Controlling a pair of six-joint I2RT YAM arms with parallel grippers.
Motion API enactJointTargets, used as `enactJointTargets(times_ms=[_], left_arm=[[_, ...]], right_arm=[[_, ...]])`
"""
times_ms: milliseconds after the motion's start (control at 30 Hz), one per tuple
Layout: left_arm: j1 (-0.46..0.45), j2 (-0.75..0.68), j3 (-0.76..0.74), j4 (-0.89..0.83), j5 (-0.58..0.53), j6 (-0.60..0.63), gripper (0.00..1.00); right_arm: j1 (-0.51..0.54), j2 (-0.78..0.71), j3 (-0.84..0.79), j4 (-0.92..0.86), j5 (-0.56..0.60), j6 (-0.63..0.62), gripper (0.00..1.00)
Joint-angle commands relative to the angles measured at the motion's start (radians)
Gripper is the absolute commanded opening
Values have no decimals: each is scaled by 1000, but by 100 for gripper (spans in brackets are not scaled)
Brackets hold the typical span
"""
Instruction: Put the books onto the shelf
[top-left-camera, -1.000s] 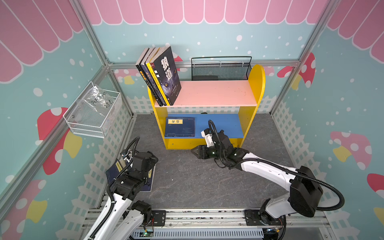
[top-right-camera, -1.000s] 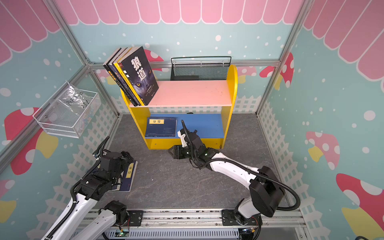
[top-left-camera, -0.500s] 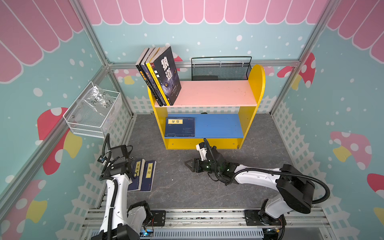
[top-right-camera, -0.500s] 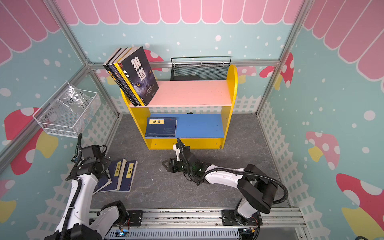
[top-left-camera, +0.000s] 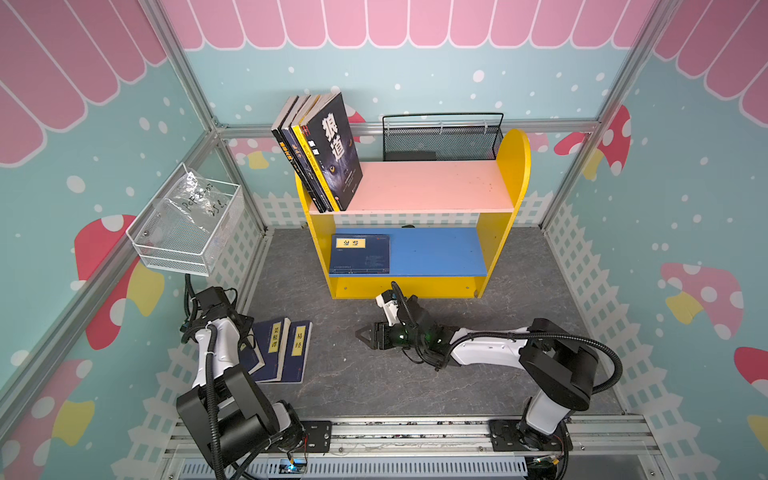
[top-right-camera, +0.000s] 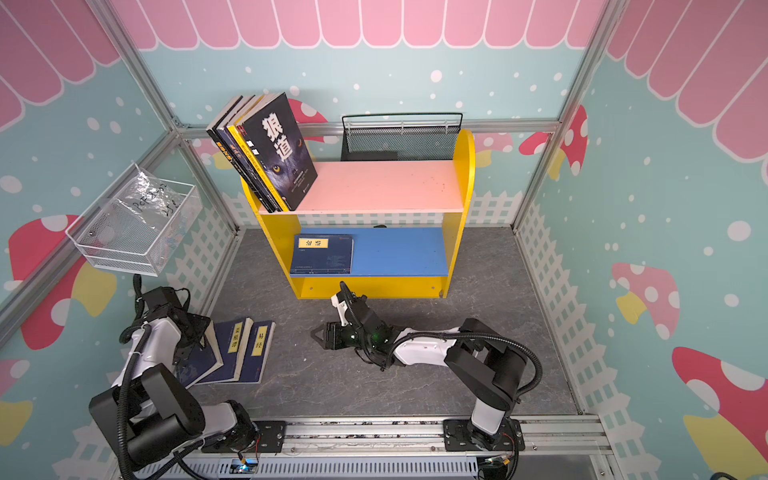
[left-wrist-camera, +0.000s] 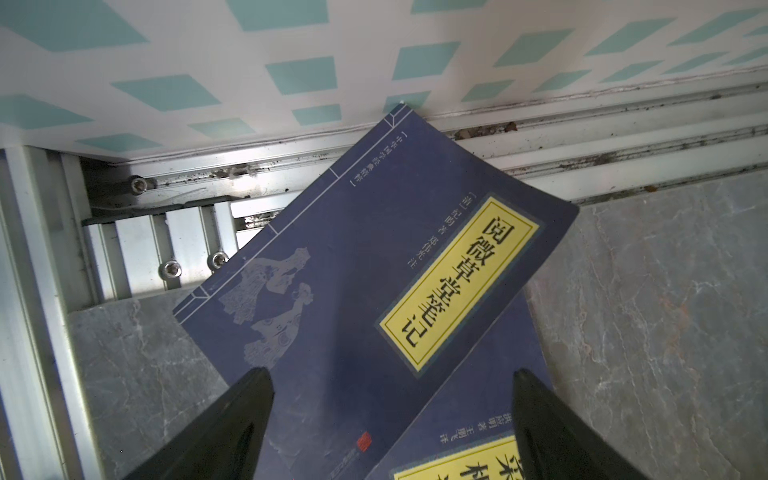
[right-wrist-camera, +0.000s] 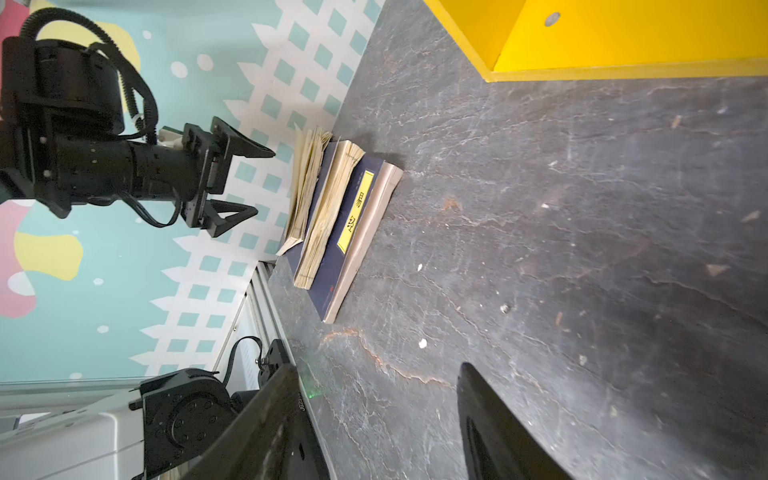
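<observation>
On the pink upper board: four books lean at the shelf's end — front cover reads 狼道.
Blue lower board: navy book lying flat, its label unreadable.
Floor, left: three navy books — 阅微草堂笔记, 菜根谭, 易经.
Left gripper: jaws wide, empty, above 阅微草堂笔记.
Right gripper: jaws apart, empty, low over the floor.

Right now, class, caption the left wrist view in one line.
Left gripper, black jaws open, poised above a navy paperback with a yellow title label that overlaps a second navy paperback.
</observation>
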Motion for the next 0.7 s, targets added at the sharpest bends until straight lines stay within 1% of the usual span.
enactJointTargets(times_ms=[0, 33, 133, 200, 233, 400, 467, 567, 667], left_arm=[[-34, 64, 17, 3, -36, 15, 87], [-54, 88, 23, -3, -45, 19, 85], [-111, 138, 32, -15, -120, 12, 85], [-111, 177, 38, -17, -122, 9, 83], [-112, 199, 45, -23, -122, 12, 80], [-115, 280, 48, -23, -171, 14, 52], [-118, 297, 42, -21, -177, 7, 48], [-127, 309, 36, -22, -203, 3, 45], [-129, 310, 33, -20, -209, 1, 35]], right_arm=[[3, 34, 26, 16, -45, 7, 62], [3, 35, 25, 16, -47, 5, 62], [-1, 29, 23, 15, -50, -6, 62], [-4, 21, 18, 16, -52, -10, 62], [-5, 18, 13, 17, -51, -11, 62], [-21, 8, -13, 25, -59, -7, 62], [-26, 1, -26, 29, -59, -4, 63], [-35, -7, -37, 32, -59, -3, 62], [-41, -9, -43, 33, -58, -2, 62]])
